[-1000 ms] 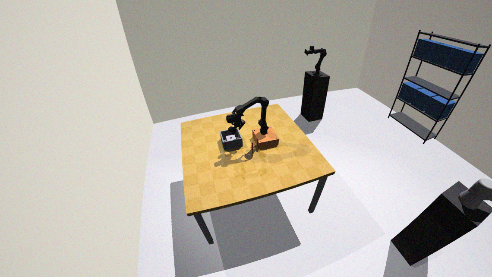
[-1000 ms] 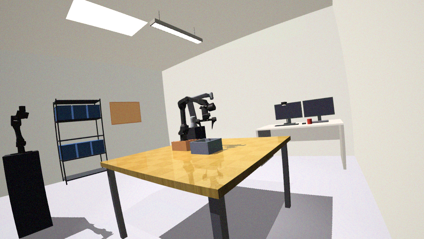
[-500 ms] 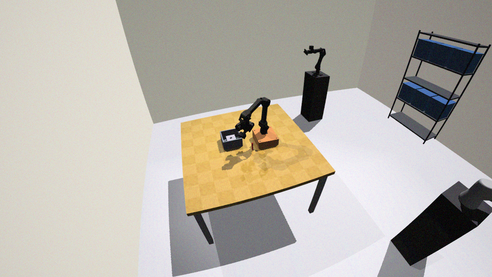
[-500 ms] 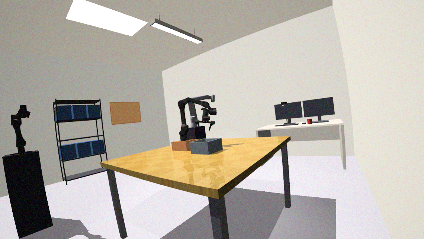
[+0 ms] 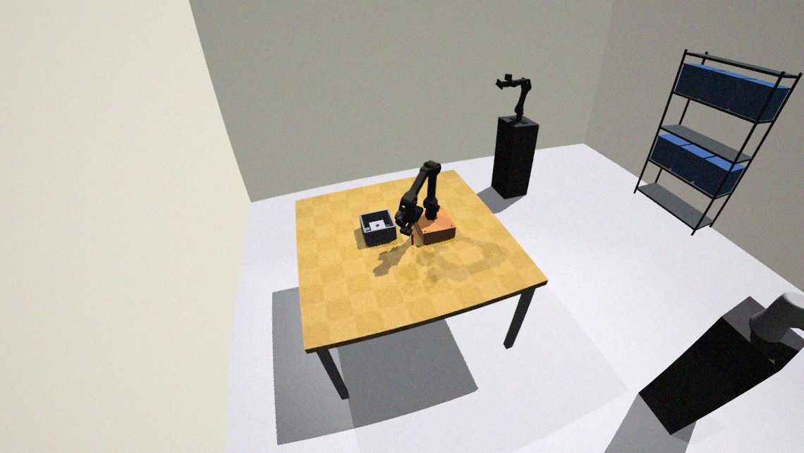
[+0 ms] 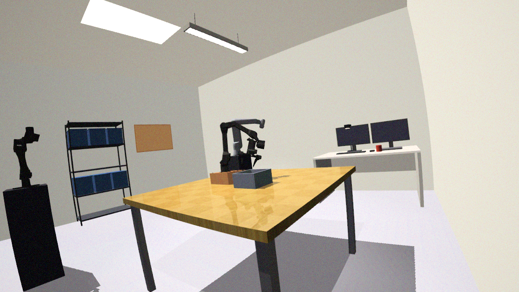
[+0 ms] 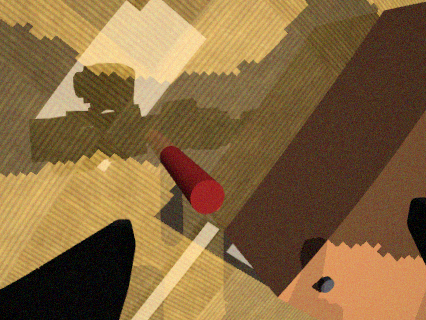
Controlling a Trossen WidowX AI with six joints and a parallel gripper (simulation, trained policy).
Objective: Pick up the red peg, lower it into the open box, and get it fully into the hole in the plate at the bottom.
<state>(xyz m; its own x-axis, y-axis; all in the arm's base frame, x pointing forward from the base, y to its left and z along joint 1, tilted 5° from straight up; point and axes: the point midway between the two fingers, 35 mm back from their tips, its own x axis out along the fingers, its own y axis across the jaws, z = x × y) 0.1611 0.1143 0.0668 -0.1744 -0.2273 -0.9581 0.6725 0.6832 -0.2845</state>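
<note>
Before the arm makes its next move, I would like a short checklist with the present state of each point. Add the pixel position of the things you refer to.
1. Hand (image 5: 405,231) (image 7: 274,224) open: ok, the fingers stand wide apart.
2. Nothing held: ok, the red peg (image 5: 412,239) (image 7: 187,175) is not gripped.
3. Peg upright on the table (image 5: 348,298) (image 6: 203,206): ok.
4. Peg in the box (image 5: 379,236) (image 6: 245,180): not ok, it stands outside, near the orange block (image 5: 439,233) (image 6: 219,178).
5. Hole in the plate (image 5: 372,226) free: ok, no peg in it.
6. Fingers lined up with the peg: cannot tell.

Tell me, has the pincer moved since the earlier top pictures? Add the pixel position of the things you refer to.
Yes: the pincer (image 5: 407,233) has swung away from the open box (image 5: 368,236), toward the orange block (image 5: 439,233).
</note>
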